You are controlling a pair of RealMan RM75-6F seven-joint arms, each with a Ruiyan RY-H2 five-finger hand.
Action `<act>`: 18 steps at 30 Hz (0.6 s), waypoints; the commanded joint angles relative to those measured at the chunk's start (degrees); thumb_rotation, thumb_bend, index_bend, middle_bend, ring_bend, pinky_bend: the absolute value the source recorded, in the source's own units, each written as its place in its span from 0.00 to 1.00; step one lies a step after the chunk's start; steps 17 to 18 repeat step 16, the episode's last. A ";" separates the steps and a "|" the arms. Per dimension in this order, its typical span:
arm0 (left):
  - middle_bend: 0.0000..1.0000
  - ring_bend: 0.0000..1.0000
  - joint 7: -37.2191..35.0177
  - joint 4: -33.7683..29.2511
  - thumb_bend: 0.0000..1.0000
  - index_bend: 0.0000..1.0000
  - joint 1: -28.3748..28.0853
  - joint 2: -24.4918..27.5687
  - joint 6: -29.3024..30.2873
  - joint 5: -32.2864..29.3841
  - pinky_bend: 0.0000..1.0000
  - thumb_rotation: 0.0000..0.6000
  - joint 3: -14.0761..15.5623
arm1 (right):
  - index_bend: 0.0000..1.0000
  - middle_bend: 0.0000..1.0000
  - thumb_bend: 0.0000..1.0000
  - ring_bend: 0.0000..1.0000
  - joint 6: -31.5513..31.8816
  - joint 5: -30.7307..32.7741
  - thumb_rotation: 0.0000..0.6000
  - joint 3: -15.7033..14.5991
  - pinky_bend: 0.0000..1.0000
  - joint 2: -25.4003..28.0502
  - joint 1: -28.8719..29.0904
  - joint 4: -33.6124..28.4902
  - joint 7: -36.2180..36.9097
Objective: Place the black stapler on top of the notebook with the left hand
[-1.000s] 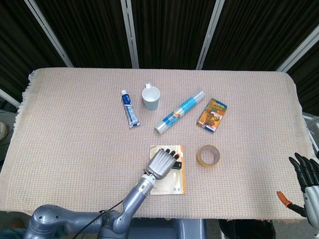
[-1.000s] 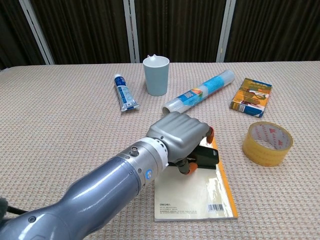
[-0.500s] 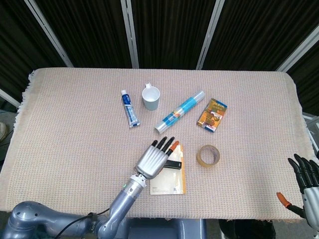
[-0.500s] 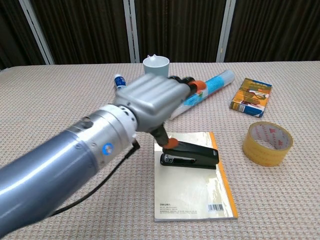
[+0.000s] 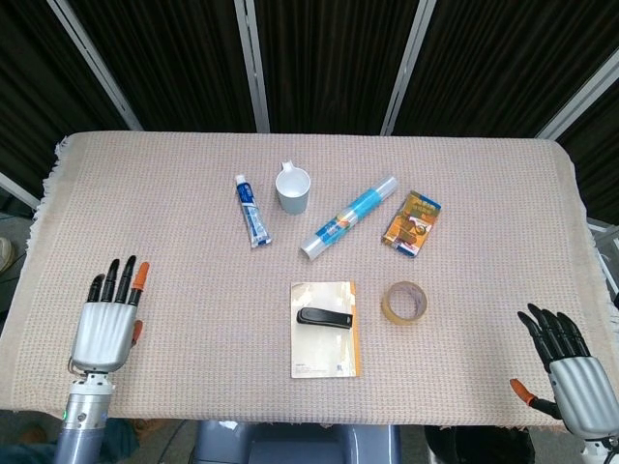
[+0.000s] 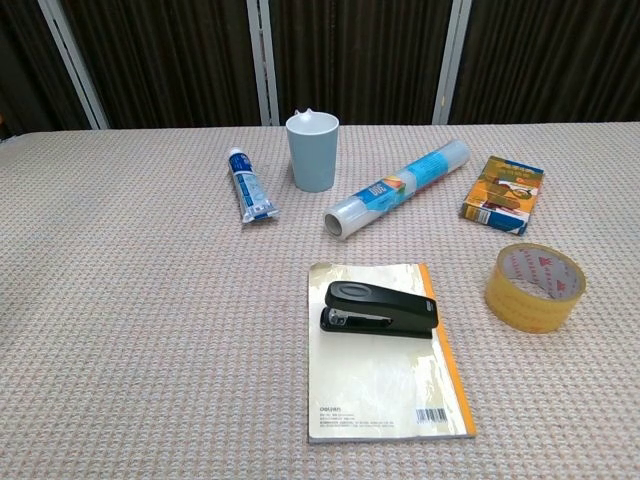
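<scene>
Fingers (image 5: pixel 118 280) of the left hand (image 5: pixel 106 324) are spread and empty, far left of the black stapler (image 5: pixel 323 316), which lies flat on the notebook (image 5: pixel 325 356), so the job looks done.

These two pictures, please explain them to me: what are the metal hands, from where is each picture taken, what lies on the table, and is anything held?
The metal hands belong to a robot with two arms. The head view looks down from above; the chest view looks forward from lower down. In the head view the left hand and the right hand hover above the near table corners, fingers apart, holding nothing. On the cloth-covered table lie a notebook with a black stapler on top, a roll of tape, a small printed box, a rolled plastic tube, a pale blue cup and a toothpaste-like tube.
</scene>
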 commanded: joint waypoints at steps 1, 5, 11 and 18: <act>0.00 0.00 -16.24 1.53 0.26 0.00 8.05 9.41 -0.10 -4.10 0.18 1.00 2.88 | 0.00 0.00 0.16 0.00 -0.20 0.17 1.00 -0.16 0.00 0.08 0.01 -0.34 -0.74; 0.00 0.00 -22.13 2.97 0.25 0.00 8.70 10.92 -0.88 -1.10 0.18 1.00 1.96 | 0.00 0.00 0.16 0.00 -1.12 1.38 1.00 0.15 0.00 0.24 0.39 -0.80 -0.57; 0.00 0.00 -21.02 5.32 0.25 0.00 10.58 10.49 0.70 4.07 0.15 1.00 1.63 | 0.00 0.00 0.16 0.00 -2.00 3.65 1.00 1.02 0.00 0.23 0.72 -1.22 -1.54; 0.00 0.00 -22.75 6.77 0.25 0.00 12.06 10.88 0.35 4.63 0.15 1.00 0.06 | 0.00 0.00 0.16 0.00 -0.89 2.78 1.00 1.00 0.00 -0.12 0.38 -1.33 -2.47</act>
